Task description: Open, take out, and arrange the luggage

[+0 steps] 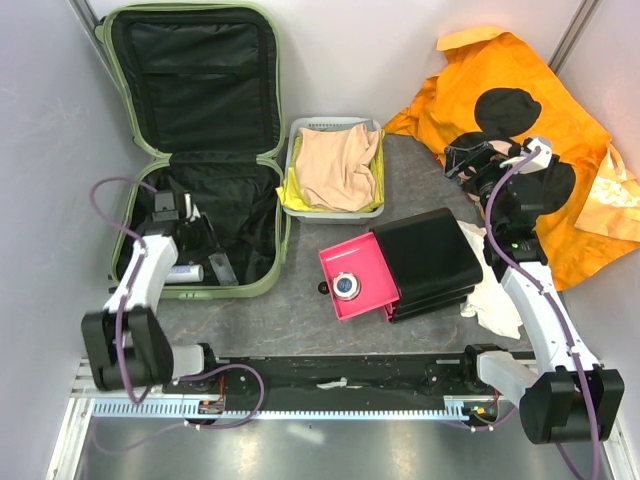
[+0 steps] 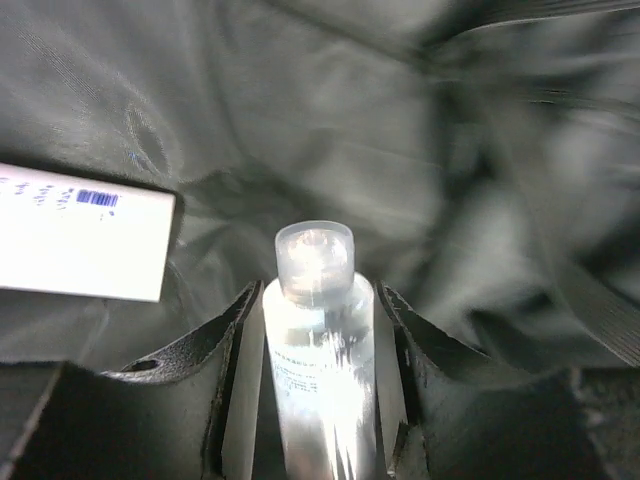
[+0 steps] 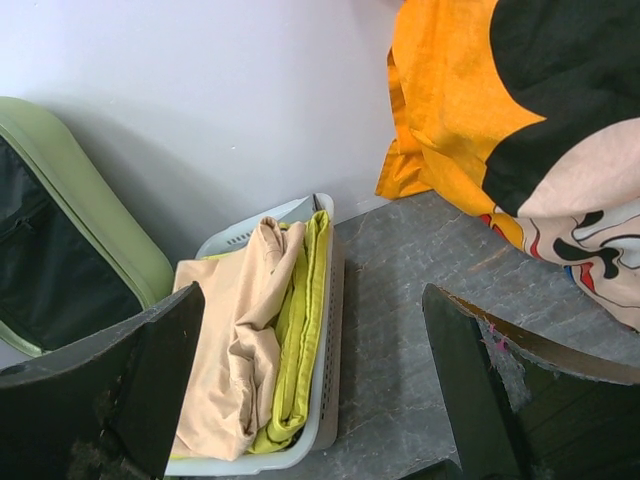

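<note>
Unpacking is the step in hand. The large pale green hard-shell suitcase (image 1: 230, 289) lies open on the left of the table with its lid back and its black lining showing.

The left gripper (image 2: 320, 295) is down inside the lower shell. Its pads (image 2: 246, 370) sit against both sides of a small clear plastic bottle (image 2: 318, 380) with a round cap, pinching it by the look. I cannot tell how firm the hold is. A white barcoded tube (image 2: 80, 235) lies just beside it on the lining.

The right gripper (image 3: 312, 290) hovers with its jaws spread wide and holds nothing, near the white mesh basket (image 3: 325, 400) of folded cloth.

Next move, as I judge it: confirm the squeeze, then lift straight up. The bottle is slick and could slip.
</note>
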You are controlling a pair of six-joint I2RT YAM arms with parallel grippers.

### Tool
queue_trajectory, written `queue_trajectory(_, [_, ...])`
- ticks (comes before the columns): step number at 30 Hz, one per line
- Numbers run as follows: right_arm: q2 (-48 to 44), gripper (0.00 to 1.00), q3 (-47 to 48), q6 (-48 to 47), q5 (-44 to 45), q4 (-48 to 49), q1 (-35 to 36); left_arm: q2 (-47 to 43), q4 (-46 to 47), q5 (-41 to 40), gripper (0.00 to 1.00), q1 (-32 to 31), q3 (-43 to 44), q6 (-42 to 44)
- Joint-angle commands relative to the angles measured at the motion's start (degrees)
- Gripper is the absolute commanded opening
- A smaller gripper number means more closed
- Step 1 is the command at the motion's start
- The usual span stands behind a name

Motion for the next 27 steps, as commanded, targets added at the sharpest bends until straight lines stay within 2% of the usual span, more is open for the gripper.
queue_trajectory(1, [-0.6,0.98,-0.7,1.5,-0.7,2.9,-0.2,-7.5,-3.1,3.3,0.27,-0.2,8.1,2.0])
queue_trajectory(4, [-0.1,0.98,-0.7,2.3,-1.8,3.6,-0.2,-8.0,-5.8,3.4,0.27,-0.2,10.6,2.9])
queue_trajectory(11, [-0.2,0.98,-1.1,2.6,-1.8,3.9,-0.2,-9.9,-6.1,5.7,0.26,-0.2,10.7,2.8])
queue_trajectory(21, [0.1,0.98,-1.4,3.3,-1.9,4.3,-0.2,-12.0,-5.4,5.8,0.11,-0.2,10.2,4.2])
queue_trajectory(27, [0.2,0.98,-1.5,3.8,-2.3,4.8,-0.2,-14.4,-3.8,12.4,0.03,-0.2,10.4,2.8])
